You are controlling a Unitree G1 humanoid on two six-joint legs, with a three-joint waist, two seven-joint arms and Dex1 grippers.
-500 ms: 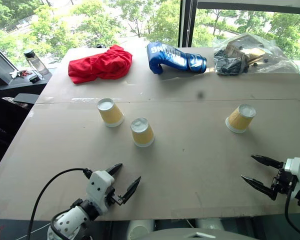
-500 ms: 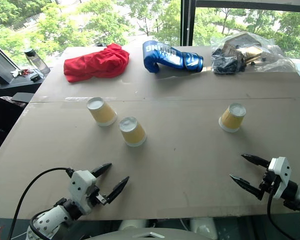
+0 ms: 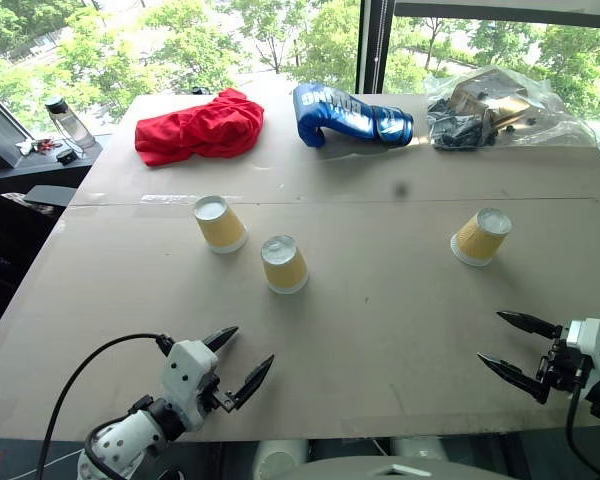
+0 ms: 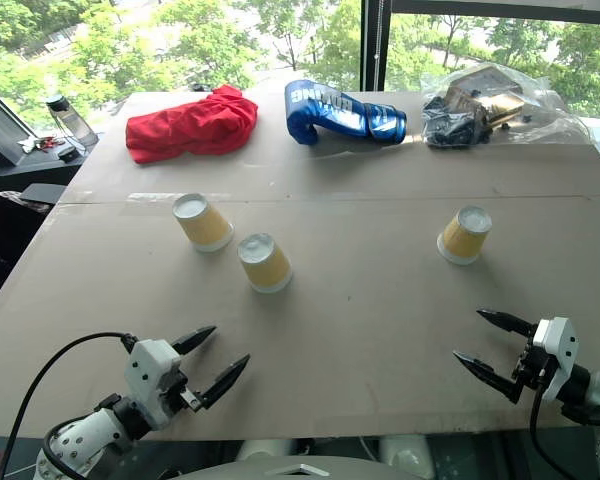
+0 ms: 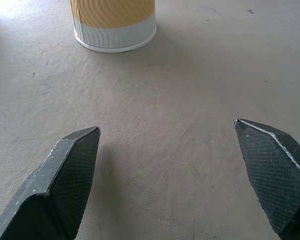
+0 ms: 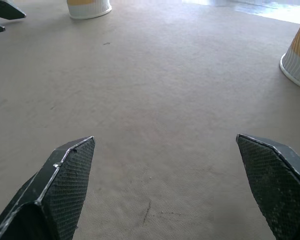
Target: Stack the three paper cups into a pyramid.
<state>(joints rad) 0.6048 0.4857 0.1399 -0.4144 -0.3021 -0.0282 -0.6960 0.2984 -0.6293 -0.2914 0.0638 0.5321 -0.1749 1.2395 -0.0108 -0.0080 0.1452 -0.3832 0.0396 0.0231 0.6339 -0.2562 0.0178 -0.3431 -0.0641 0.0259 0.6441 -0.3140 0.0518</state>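
Paper cups, three, all upside down on the table [image 3: 400, 300], white bases up, none stacked; the pyramid was not begun.

- Left cup [image 3: 220, 223]: left of centre, mid-table.
- Middle cup [image 3: 284, 264]: just beside the left cup, slightly nearer and to its right, apart from it. This pair sat close enough to serve, by my judgement, as the pyramid's base.
- Right cup [image 3: 480, 237]: well apart on the right, leaning slightly in view; the likely candidate for the top, since it lay nearest the right arm.
- Left gripper [image 3: 238, 362]: at the near edge, left; fingers spread wide, empty, aimed toward the middle cup.
- Right gripper [image 3: 512, 344]: at the near edge, right; fingers spread wide, empty, low over bare table, well short of the right cup.
- Far edge, left to right: red cloth [image 3: 200, 128], blue glove [image 3: 350, 114], clear plastic bag [image 3: 500, 108], all clear of the working area.
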